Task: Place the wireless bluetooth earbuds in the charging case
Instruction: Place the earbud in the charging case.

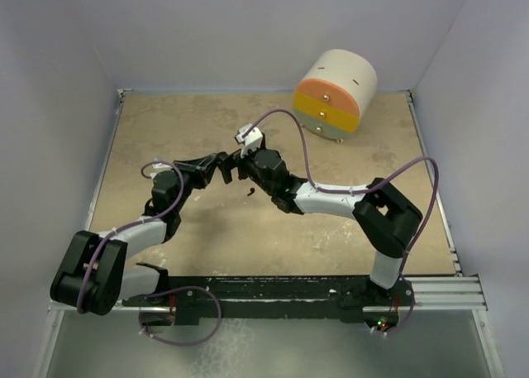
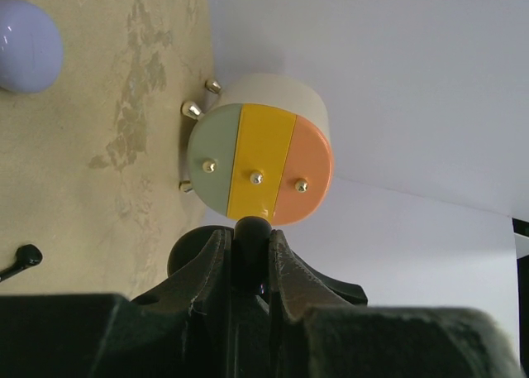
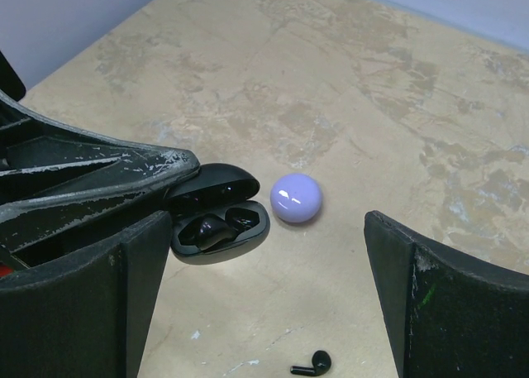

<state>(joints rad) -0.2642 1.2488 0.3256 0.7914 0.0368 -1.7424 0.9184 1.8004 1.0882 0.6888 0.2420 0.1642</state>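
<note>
Black charging case (image 3: 219,217) is held open above the table (image 1: 165,130), lid raised at its far side. One black earbud (image 3: 208,229) sits in the near-left well. The well beside it is dark and glossy, and whether it is filled cannot be determined. A second, loose earbud (image 3: 312,364), also black, lies on the bare table nearer the arm bases, apart from the case. A lavender puck (image 3: 296,198), round and closed, rests on the table, lower than the case, and its contents are not visible. A round drawer unit (image 1: 335,93) lies on its side at the far right of the table, its three drawers in green, yellow and orange all shut. Left arm reaches in from the left side with its forearm low and level. The left gripper (image 2: 252,237) has its fingers pressed together on a rounded black edge, which the right wrist view shows to be the lid side of the case. Right arm bends out to the right at the elbow and comes back to table centre, meeting the left arm there. The right gripper (image 3: 264,221) hangs level with the case and higher than the puck with its fingers spread wide, holding nothing and touching neither.
</note>
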